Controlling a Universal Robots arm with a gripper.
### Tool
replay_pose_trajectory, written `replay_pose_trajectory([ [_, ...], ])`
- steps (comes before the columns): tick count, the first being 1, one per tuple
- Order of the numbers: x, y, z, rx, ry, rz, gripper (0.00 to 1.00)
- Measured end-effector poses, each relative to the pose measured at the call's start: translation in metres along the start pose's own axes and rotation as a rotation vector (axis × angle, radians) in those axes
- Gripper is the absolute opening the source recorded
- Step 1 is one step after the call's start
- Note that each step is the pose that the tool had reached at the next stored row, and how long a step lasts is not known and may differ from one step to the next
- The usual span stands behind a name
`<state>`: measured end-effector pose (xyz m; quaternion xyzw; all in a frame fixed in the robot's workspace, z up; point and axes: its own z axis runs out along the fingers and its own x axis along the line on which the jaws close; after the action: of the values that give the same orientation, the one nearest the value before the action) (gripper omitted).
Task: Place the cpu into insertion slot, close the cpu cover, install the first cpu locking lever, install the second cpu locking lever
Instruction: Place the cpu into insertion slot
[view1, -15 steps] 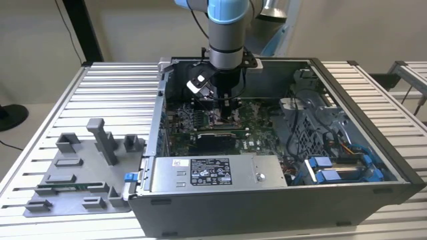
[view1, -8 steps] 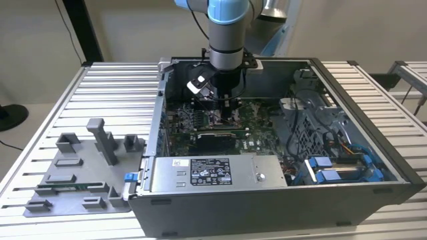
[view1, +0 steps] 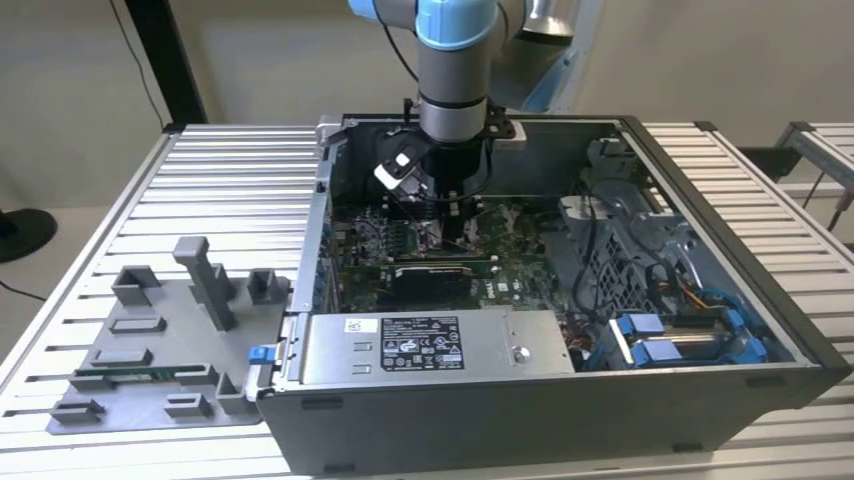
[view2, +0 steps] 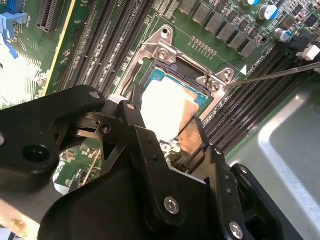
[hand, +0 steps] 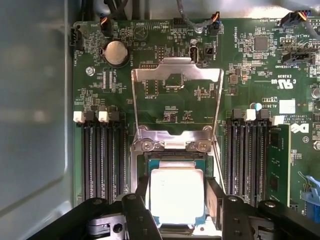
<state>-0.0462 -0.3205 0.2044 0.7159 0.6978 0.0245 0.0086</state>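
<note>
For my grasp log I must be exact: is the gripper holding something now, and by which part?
The gripper holds the cpu by two opposite side edges, one finger on each, at the insertion slot; the cpu cover stands open.

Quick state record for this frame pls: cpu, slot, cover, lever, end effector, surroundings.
cpu: lying in the insertion slot, silvery face up
insertion slot: on the green motherboard inside the open computer case
cpu cover: open, tilted up off the slot
locking lever: thin rod angled away from the slot's corner, unlatched
end effector: low over the slot, at the cpu; grip unclear
outside case: grey fixture plate on the slatted table, exterior view's left
</note>
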Motion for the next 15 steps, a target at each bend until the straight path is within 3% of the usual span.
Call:
replay_pose_trajectory([
  [15, 0.0012, -0.0002, 0.0039, -0.0001, -0.0008, 0.0, 0.0],
])
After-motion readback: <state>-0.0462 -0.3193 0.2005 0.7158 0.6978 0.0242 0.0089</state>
